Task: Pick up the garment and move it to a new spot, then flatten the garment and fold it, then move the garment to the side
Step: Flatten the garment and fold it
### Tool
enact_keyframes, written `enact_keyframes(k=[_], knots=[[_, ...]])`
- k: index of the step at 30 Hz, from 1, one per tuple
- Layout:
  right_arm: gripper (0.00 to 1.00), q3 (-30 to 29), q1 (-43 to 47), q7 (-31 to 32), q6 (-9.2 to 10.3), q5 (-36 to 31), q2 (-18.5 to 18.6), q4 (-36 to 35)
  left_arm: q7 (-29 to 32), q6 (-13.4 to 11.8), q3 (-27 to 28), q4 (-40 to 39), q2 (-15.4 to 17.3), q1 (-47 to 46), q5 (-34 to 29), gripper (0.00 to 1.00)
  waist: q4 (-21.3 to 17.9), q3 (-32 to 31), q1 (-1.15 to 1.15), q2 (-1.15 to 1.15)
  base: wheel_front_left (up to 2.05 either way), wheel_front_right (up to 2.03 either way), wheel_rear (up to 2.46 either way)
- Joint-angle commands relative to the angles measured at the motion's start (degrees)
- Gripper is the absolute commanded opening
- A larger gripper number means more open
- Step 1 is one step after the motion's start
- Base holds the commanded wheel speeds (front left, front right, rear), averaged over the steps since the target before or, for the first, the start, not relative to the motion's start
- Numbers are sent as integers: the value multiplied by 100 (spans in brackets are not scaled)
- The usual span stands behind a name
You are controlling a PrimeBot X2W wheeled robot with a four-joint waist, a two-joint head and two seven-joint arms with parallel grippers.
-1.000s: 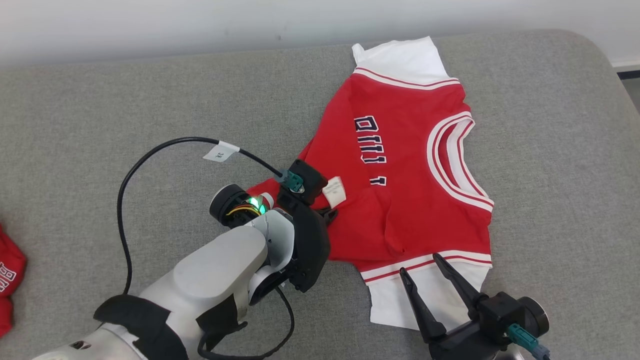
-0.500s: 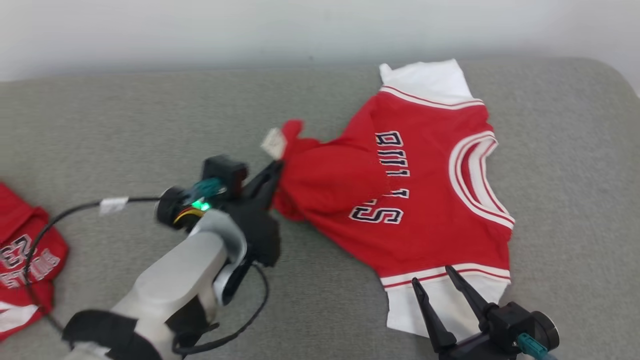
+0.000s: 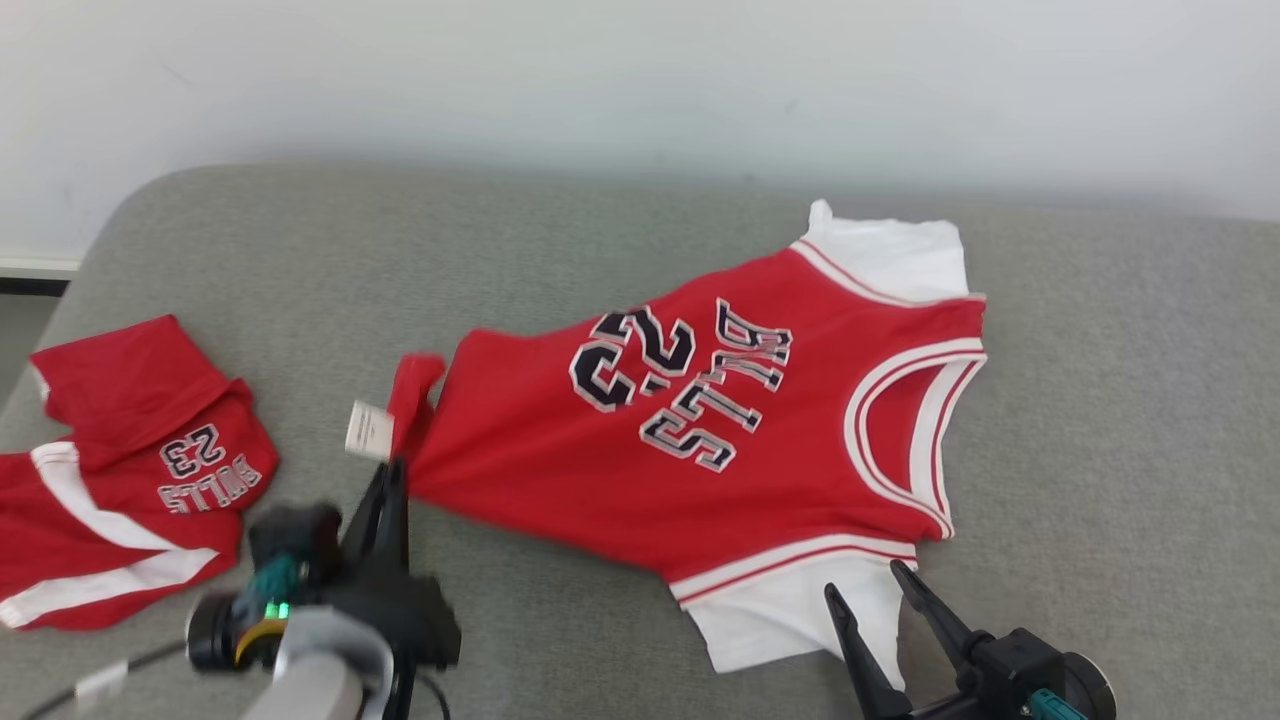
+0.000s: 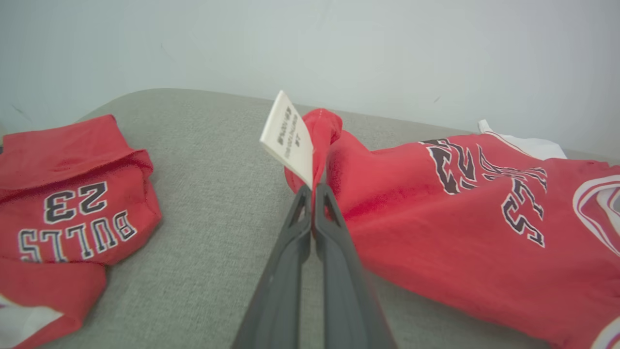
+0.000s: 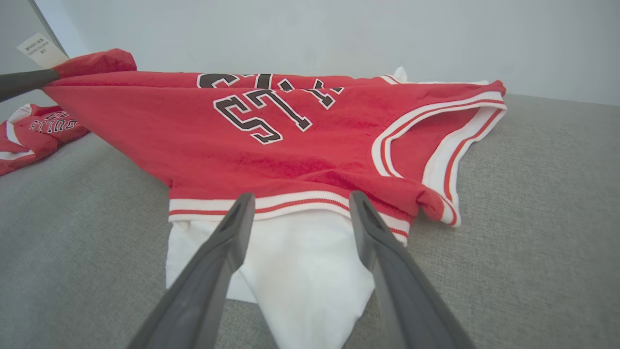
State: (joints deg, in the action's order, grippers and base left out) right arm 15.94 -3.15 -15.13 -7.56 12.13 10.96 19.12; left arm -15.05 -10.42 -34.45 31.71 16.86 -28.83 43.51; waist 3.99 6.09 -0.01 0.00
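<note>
Here's the left gripper [image 3: 393, 478] at 7 o'clock in the head view, its fingers pressed tight together, pinching a bunched corner of the garment [image 3: 700, 440] right beside the white label [image 3: 368, 431]. From the left wrist view the label [image 4: 287, 137] stands up just above the pinch. The garment stretches from that corner across the middle of the grey cushion [image 3: 1100, 450] toward 3 o'clock. The held corner is raised, while the collar and sleeves rest on the fabric.

Down at 5 o'clock the right gripper [image 3: 863, 580] hovers with fingers spread wide and nothing between them, tips just over the near white sleeve [image 5: 300, 271].

This reads as the flattening stage. To do it well, the pull wants to go low and level toward 8 o'clock so the cloth slides flat rather than tenting. The bunched corner is thin, so a jerk could slip it out, and smooth tension is the way. The spread fingers are well placed to pin the sleeve as an anchor. Watch the second red shirt [image 3: 130, 460] at 9 o'clock: the held corner should settle short of it.
</note>
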Motion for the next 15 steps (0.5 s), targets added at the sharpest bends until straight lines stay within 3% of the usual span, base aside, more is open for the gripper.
enact_keyframes(k=[1, 2, 3, 4, 15], knots=[[100, 15, 72, -1, 15, -6, -25, 2, -18, -27, 140, -96, -27, 275, -178, 0, 172, -138, 1, 0, 0, 0, 0], [100, 31, 67, 0, 15, 0, -30, 3, -17, -45, 295, -161, -71, 462, -260, 11, 181, -140, 1, 0, 0, 0, 0], [100, 57, 55, 0, 15, 20, -25, 13, -17, -80, 559, -238, -147, 812, -481, 91, 187, -152, 1, 0, 0, 0, 0], [100, 67, 48, -1, 15, 33, -20, 15, -17, -51, 642, -244, -202, 970, -551, 100, 183, -156, 1, 0, 0, 0, 0], [100, -10, 63, 0, 15, -22, -23, 66, -18, -14, 1876, -711, -528, 1988, -1829, 100, -116, -239, 1, 0, 0, 0, 0]])
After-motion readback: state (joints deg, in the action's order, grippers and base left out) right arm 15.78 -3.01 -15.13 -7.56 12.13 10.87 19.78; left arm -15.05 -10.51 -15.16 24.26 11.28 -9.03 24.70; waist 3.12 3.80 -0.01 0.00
